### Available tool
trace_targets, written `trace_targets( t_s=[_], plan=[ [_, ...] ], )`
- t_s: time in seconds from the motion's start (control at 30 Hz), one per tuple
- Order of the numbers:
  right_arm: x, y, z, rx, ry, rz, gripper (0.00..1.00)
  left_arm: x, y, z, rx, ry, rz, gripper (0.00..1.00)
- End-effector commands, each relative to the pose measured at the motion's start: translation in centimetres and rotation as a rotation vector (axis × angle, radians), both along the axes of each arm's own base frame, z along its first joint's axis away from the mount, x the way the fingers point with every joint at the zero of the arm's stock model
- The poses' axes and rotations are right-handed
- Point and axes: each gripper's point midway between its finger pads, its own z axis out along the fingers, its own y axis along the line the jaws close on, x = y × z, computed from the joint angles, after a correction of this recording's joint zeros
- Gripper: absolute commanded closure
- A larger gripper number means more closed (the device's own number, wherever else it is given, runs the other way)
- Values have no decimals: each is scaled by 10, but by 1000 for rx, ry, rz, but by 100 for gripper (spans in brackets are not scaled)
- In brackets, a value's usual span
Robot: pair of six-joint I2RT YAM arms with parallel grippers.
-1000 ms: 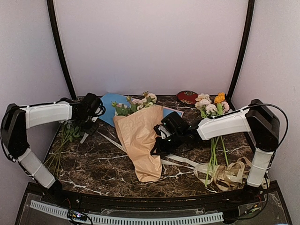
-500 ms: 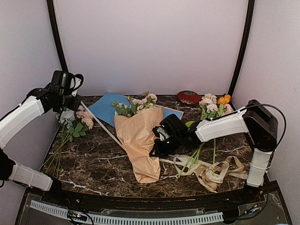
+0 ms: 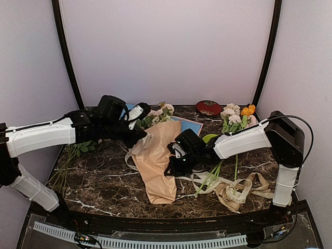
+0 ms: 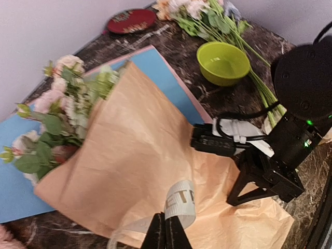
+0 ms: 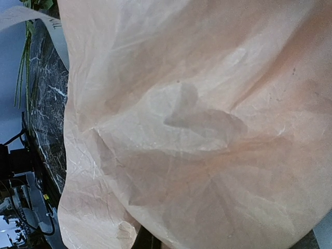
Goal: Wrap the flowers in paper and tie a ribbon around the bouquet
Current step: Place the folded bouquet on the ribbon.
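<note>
Nearest us, the ribbon lies in a loose cream heap on the dark marble counter, off to the right-arm side of the bouquet's tip; its print is too small to read there. The bouquet lies flat, its narrow end toward the arm bases. At the bouquet's right flank, the right end effector is pressed together, tips down against the paper. Creased tan sheet fills its wrist view, and I cannot tell whether a fold is caught between the fingers.

Now the bouquet's left shoulder: the left end effector is clamped on a strand of ribbon, which curls up from the fingers over the paper. The capitals "ET" are readable, with a third letter lost in the curl. More ribbon loops along the bouquet's left edge.

At the bouquet's wide mouth, the flowers spill out, pink and cream with green leaves. A blue sheet lies under that end. Beyond the bouquet's right side sit a green bowl and a bunch with an orange bloom. Farthest back is a red round tin, its pattern unreadable.
</note>
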Motion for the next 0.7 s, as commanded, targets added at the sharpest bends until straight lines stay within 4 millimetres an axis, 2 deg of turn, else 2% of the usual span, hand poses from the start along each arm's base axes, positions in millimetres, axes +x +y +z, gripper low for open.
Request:
trace_targets(
  t_s=[0.0,0.23,0.3,0.37,0.5,0.67],
  plan=[
    [-8,1,-11,-20,23,-9,100,-10,-35,-44,-64,162,-44,100],
    [-12,1,-11,-10,29,-18,100,-26,-55,-130,12,381,-81,100],
    [-13,0,-8,-12,25,-19,100,-28,-48,-163,83,447,-44,100],
    [-14,-3,-3,-21,16,-23,100,-30,-40,-184,148,492,-8,100],
    [-20,-17,14,-35,-16,-28,96,-35,-27,-203,201,518,25,100],
    [-25,-61,26,-107,-43,-83,88,-40,-17,-217,242,533,32,100]
  ],
)
